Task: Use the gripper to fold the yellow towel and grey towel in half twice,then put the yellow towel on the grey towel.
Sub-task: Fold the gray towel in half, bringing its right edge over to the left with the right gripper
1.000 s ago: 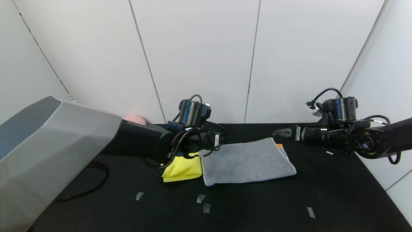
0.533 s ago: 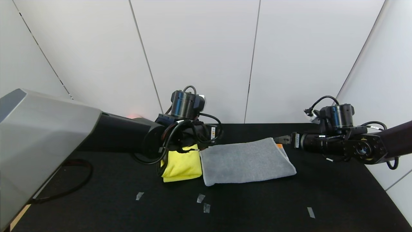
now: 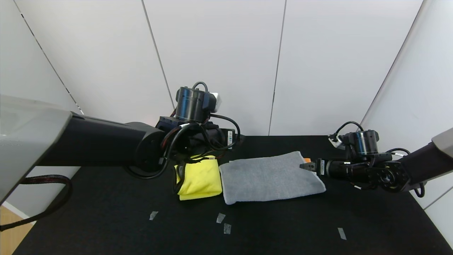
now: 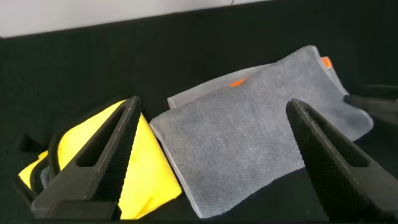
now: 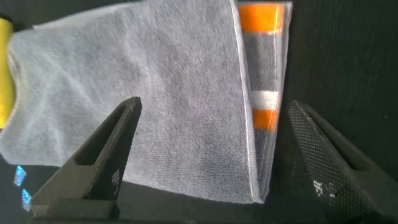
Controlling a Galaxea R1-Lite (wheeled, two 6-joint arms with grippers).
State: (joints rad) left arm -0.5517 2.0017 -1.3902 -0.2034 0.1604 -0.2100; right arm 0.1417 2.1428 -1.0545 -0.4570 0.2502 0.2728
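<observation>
- The yellow towel [image 3: 200,178] lies folded on the black table [image 3: 283,226], its right edge touching the left edge of the grey towel [image 3: 270,177].
- The grey towel is folded into a thick rectangle near the table's middle; orange and white bands [image 5: 264,68] show between its layers at the right end.
- The left gripper [image 4: 214,155] hangs above the two towels, over the seam where they meet, its jaws spread wide and holding nothing.
- In the left wrist view one finger [image 4: 99,165] stands over the yellow towel [image 4: 134,171], the other over the grey towel [image 4: 249,140].
- The right gripper [image 3: 305,166] sits low at the grey towel's right end, its tip over the cloth's right edge.
- Its jaws are wide apart with the banded edge of the grey towel [image 5: 155,99] between them, but not clamped on it.
- Small bits of tape [image 3: 223,223] lie on the table nearer the robot.
</observation>
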